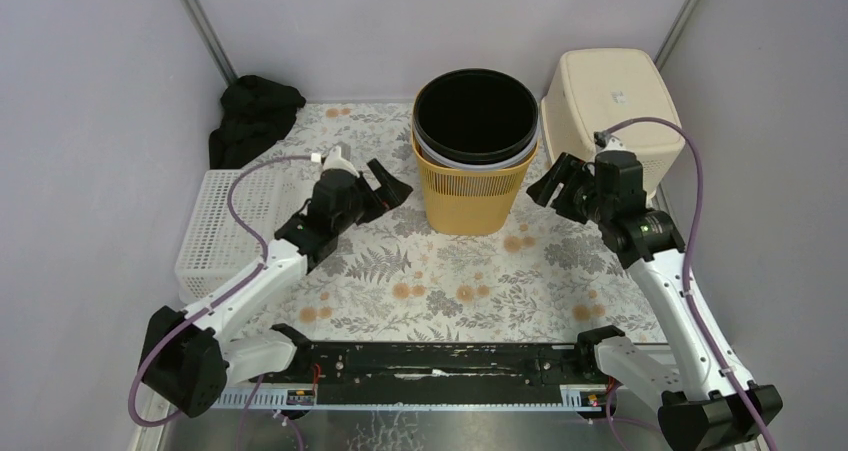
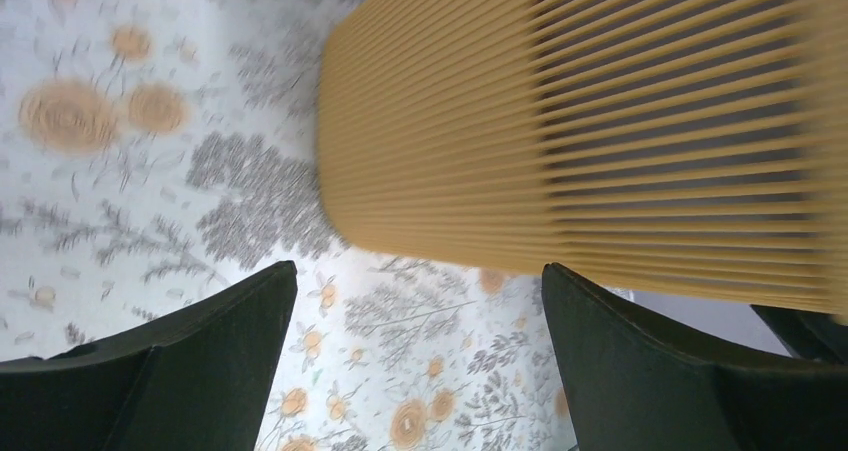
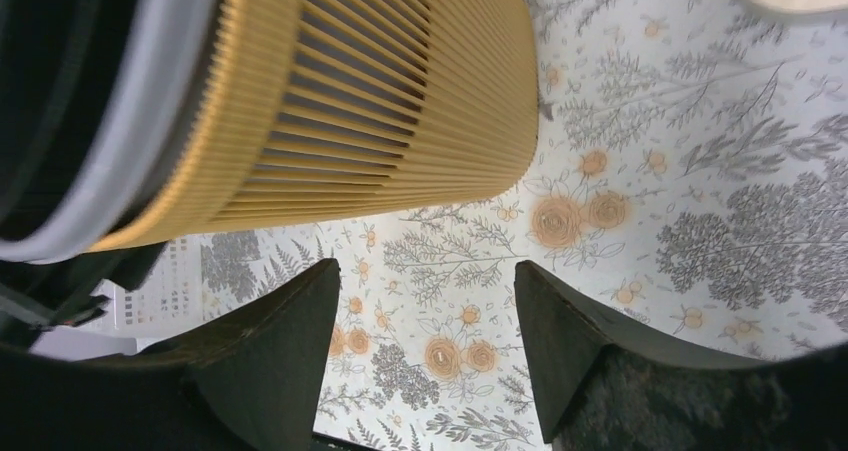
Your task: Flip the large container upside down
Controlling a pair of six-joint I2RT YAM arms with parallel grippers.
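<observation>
1. You're looking at the tall yellow slatted plastic bin (image 1: 470,196), sitting upright at top-centre with a black bucket (image 1: 475,116) nested inside.
2. I'm guessing it's light and stiffish with slippery ribs, so try squeezing opposite sides.
3. The left gripper (image 1: 388,186) and right gripper (image 1: 552,183) are both hanging open, flanking it and gripping nothing.
4. I'm not seeing any readable writing.

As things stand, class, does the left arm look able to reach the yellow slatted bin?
Probably yes: the left gripper hangs open beside the yellow bin, apart from it, with only bare floral tablecloth showing between them.
</observation>
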